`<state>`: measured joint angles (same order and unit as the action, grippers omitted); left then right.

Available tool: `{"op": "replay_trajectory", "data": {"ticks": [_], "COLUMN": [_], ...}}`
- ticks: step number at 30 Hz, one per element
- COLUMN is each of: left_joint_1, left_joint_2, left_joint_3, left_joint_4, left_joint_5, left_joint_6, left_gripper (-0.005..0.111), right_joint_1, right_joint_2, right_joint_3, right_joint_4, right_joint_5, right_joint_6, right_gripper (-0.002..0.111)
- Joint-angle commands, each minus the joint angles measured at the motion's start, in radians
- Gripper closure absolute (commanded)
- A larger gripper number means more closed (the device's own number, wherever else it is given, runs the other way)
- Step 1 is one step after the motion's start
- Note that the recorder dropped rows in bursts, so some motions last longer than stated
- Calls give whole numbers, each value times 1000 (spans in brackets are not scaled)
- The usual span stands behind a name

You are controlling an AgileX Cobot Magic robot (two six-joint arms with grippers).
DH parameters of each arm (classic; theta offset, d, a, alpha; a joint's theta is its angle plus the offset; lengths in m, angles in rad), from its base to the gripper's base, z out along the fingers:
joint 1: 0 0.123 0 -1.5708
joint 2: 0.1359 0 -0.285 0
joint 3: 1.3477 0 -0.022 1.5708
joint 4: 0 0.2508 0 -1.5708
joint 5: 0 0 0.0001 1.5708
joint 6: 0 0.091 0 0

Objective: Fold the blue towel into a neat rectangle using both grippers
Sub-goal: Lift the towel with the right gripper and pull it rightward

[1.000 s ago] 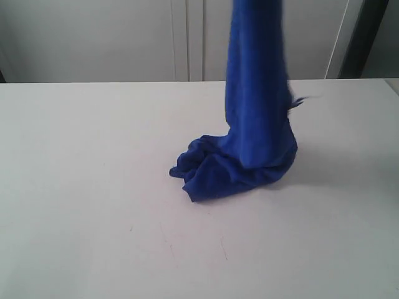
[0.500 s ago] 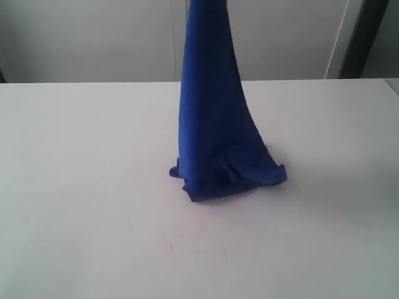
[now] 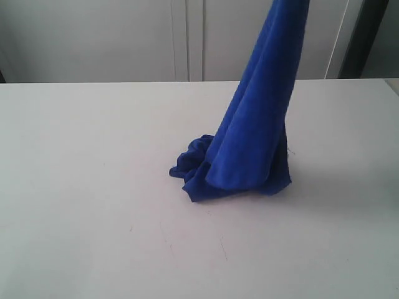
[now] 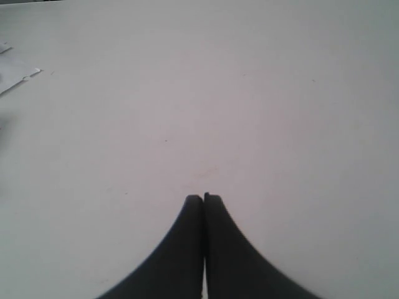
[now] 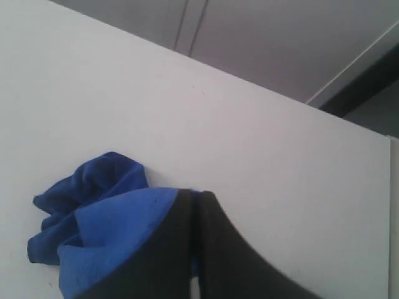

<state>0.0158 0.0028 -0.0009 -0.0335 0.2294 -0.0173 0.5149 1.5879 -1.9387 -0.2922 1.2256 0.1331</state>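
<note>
Near the middle of the white desk (image 3: 93,187), a little toward three o'clock in the exterior view, the blue towel (image 3: 249,137) stands as a tall, narrow drape. Its lower end rests on the desk in a crumpled heap, with loose folds bulging out at nine o'clock of the heap and a flatter skirt spreading toward five o'clock. From there the cloth rises, leaning toward one o'clock, and narrows until it leaves the top edge of the picture. No arm shows in that view. Pale cabinet doors (image 3: 124,37) stand behind the desk at twelve o'clock.

In the right wrist view the right pincer (image 5: 196,194) is clenched on the blue towel: its two dark fingers press together, with blue fabric spilling out on one side and a thin sliver of blue showing in the seam between them. Beyond them the heap lies on the desk.

In the left wrist view the left pincer (image 4: 204,198) is clenched with nothing in it, its fingertips meeting over bare desk. A white scrap (image 4: 14,65) lies far off near the picture's edge.
</note>
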Motion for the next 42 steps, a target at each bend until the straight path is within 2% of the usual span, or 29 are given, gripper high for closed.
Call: {"op": "replay_trajectory", "data": {"ticks": [1,7,16,19,25,33,37,42], "left_joint_1": [5,5,5,5,5,5,5,5], "left_joint_2": [-3,-3,-3,-3,-3,-3,-3,50], "left_joint_3": [1,1,1,1,1,1,-19,-167], "left_joint_4": [-10,-10,-10,-19,-116,-118,-118,-108], "left_joint_5": [2,2,-7,-66,-192,-335,-259,-95], "left_joint_6": [-6,-6,-6,-41,-217,-317,-323,-290], "left_gripper": [107,107,107,107,107,107,107,107], "right_joint_1": [-41,-61,-129,-136,-149,-149,-149,-149], "right_joint_2": [-9,-9,-18,-24,-24,-27,-27,-27], "right_joint_3": [75,134,184,184,184,184,184,184], "right_joint_4": [-20,-6,145,153,184,184,184,186], "right_joint_5": [-5,-5,-5,-5,-5,-5,-5,-12], "right_joint_6": [8,8,-25,-33,-43,-59,-58,-58], "right_gripper": [108,108,108,108,108,108,108,108]}}
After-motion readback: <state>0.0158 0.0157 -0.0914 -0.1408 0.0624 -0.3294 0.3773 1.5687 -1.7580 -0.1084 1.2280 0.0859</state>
